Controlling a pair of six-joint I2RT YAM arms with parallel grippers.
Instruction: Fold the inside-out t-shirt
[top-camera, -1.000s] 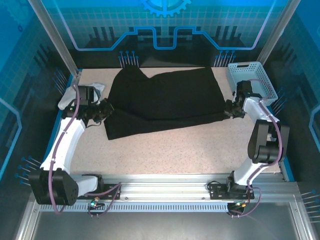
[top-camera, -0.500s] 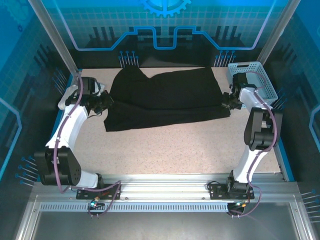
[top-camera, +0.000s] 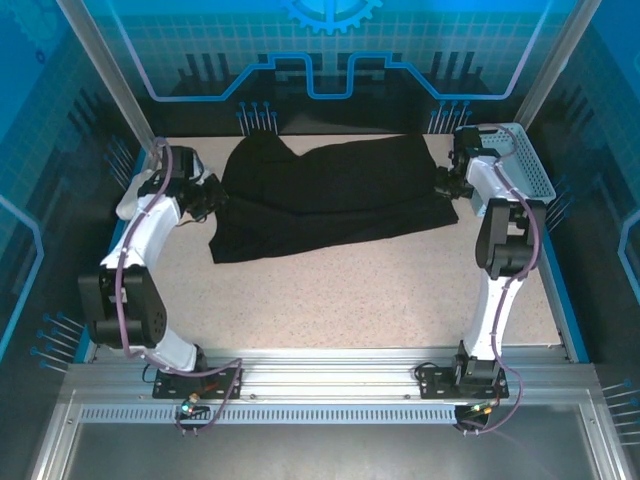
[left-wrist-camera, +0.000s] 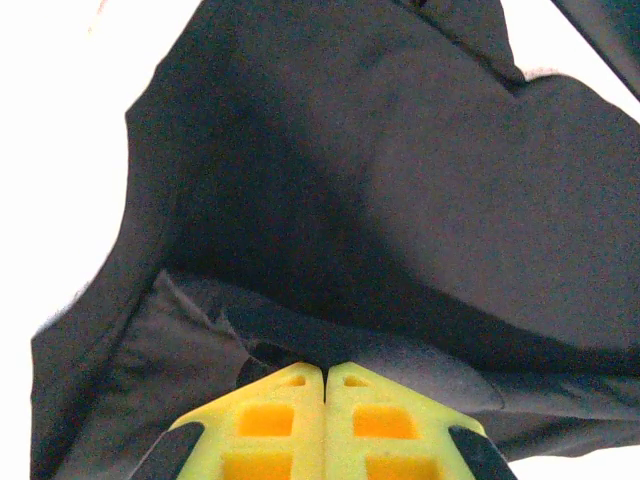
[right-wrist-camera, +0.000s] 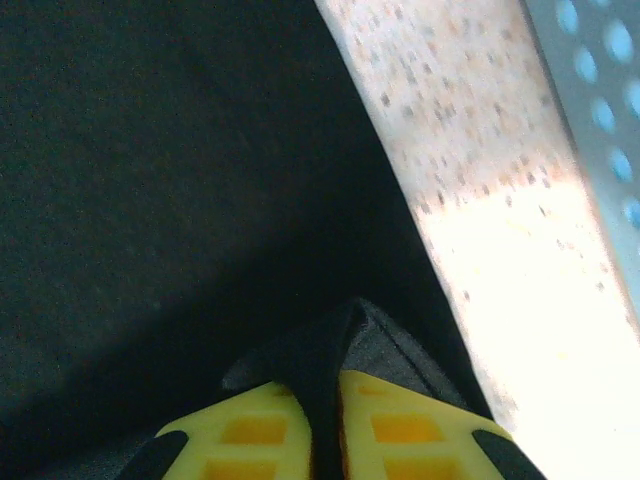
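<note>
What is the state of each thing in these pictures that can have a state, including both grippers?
Black soft cloth t-shirt: lying on the speckled table, partly doubled over, plain black side up, pinched at both side edges.
Left gripper: shut on the t-shirt's left edge.
Right gripper: shut on a fold at the t-shirt's right edge.
Light blue perforated plastic basket: upright at the far right corner, inside partly hidden by the right arm.

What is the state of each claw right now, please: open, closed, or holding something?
Left claw: closed, pinching the t-shirt at its edge.
Right claw: closed on a fold of the same t-shirt.
</note>
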